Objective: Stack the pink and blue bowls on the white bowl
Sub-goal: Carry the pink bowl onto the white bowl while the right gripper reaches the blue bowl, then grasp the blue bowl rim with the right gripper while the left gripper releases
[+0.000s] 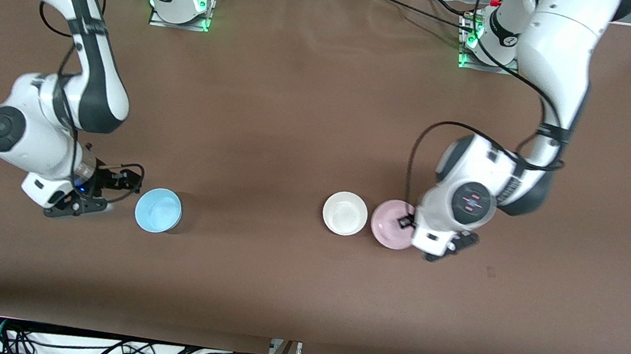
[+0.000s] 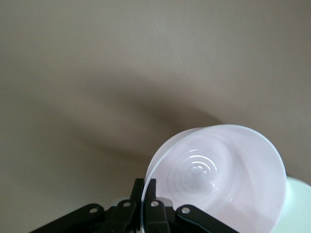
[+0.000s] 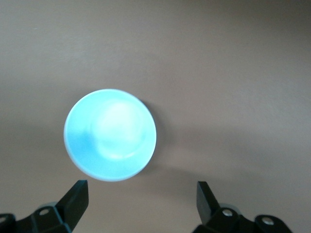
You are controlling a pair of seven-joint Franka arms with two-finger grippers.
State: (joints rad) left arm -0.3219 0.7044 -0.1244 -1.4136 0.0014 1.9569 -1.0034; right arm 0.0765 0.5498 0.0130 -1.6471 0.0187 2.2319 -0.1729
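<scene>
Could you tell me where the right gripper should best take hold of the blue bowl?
Probably by the rim, from above: the blue bowl sits upright and alone on the table, its thin wall free all round. The right gripper, open, could put one finger inside and one outside the edge nearest it.

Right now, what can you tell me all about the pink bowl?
The pink bowl is small, round and shallow, pale pink, and looks like shiny plastic with faint rings inside its bottom. The left pincer is shut on its rim, and the bowl is tilted, not flat. It sits right beside the white bowl, toward the left arm's end of the brown table.
</scene>
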